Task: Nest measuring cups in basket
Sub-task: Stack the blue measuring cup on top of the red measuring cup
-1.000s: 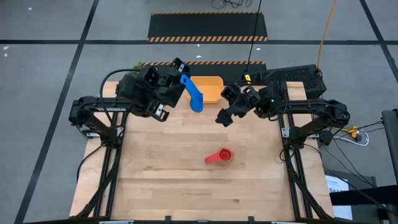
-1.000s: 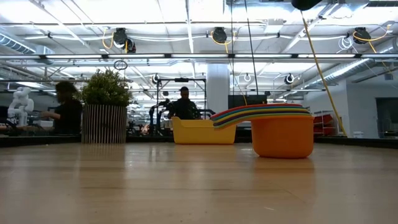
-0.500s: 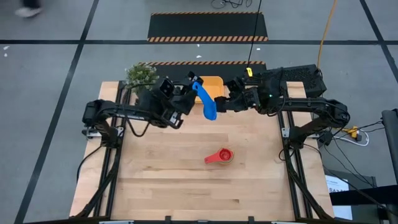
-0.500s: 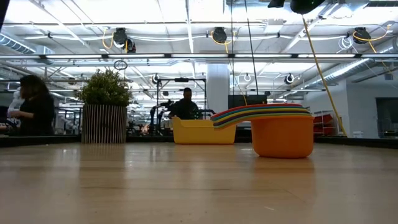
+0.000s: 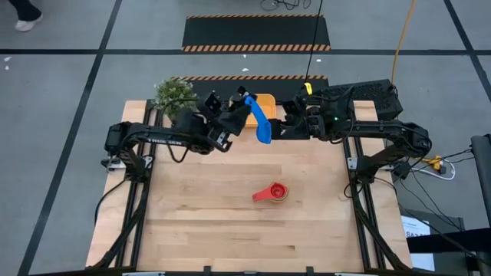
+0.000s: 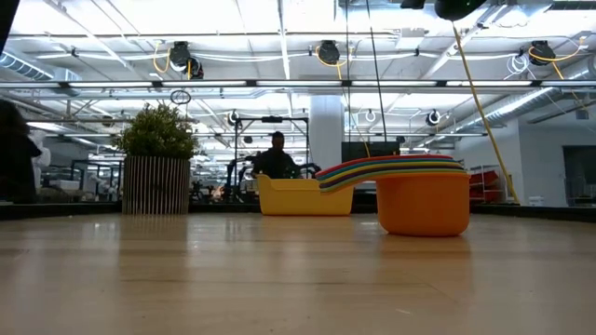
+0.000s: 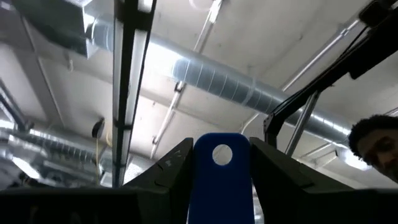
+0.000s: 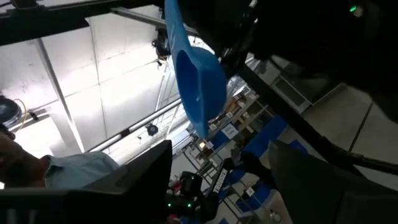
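Note:
A blue measuring cup (image 5: 261,123) hangs high above the table, just in front of the orange-yellow basket (image 5: 265,101), with my left gripper (image 5: 242,108) shut on it. To its right my right gripper (image 5: 286,126) stands open, its fingers wide apart and their tips short of the cup's bowl (image 8: 200,79), without touching it. The other measuring cups sit nested in a stack (image 5: 271,193) on the table's middle, the stack (image 6: 419,197) resting on its base. The basket (image 6: 304,197) stands at the far edge. Neither gripper shows in the low view. My left gripper pinches the blue cup's flat handle (image 7: 221,190) by its two long edges between the two fingers (image 7: 173,175). The handle's end with the hole (image 7: 222,155) sticks out past the fingertips. The cup is lifted clear, its bowl (image 5: 265,136) slanting toward the near right.
A small potted plant (image 5: 174,92) stands at the far left corner, close behind my left arm. Bare wooden tabletop (image 5: 207,222) lies around the stack of cups. People show in the room beyond the table (image 6: 276,158).
My left gripper has carried the blue cup toward the table's right and a little down, bringing it in front of the basket and close to my right gripper. My right gripper has rolled about its own line and stayed open. The stack has not moved.

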Controlling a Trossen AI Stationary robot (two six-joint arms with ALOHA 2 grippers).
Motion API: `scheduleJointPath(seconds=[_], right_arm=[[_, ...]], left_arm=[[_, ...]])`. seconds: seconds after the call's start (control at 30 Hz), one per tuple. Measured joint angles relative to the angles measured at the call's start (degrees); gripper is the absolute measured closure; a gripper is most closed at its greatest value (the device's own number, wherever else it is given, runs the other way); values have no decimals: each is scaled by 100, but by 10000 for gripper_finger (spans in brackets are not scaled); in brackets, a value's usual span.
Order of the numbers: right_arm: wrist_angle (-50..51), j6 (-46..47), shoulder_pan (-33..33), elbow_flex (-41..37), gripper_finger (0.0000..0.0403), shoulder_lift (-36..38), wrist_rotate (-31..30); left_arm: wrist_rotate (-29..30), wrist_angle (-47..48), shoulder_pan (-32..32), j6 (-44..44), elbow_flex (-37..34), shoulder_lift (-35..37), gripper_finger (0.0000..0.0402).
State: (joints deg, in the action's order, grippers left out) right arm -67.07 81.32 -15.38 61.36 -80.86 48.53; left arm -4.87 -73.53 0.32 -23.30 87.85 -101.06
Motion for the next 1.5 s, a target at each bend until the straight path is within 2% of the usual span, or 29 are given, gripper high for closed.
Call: scheduleJointPath(seconds=[0.2, 0.5, 0.7, 0.8, 0.97, 1.07, 1.33, 1.5], right_arm=[[346, -250, 29, 2, 180, 2, 418], [665, -552, 39, 2, 233, 2, 786], [935, -556, 39, 2, 238, 2, 1223], [1048, -127, -36, 2, 227, 2, 1347], [1083, 1259, -254, 2, 201, 73, 1142], [1545, 1663, -295, 2, 188, 243, 1030], [3844, 432, -299, 2, 182, 831, 506], [4069, 150, -300, 4, 209, 905, 369]], left_arm=[[-135, 548, 103, -642, 0, -2, 257], [-170, 836, 105, -984, 0, 0, 257], [-169, 1269, 105, -897, 0, 0, 257], [-168, 1493, 105, -887, 0, 0, 257], [-146, 1704, 61, -418, 0, 7, 257], [-87, 1863, 10, 104, 0, 4, 257], [199, 2036, -42, 839, 2, 7, 257], [196, 2033, -40, 978, 1, 2, 257]])
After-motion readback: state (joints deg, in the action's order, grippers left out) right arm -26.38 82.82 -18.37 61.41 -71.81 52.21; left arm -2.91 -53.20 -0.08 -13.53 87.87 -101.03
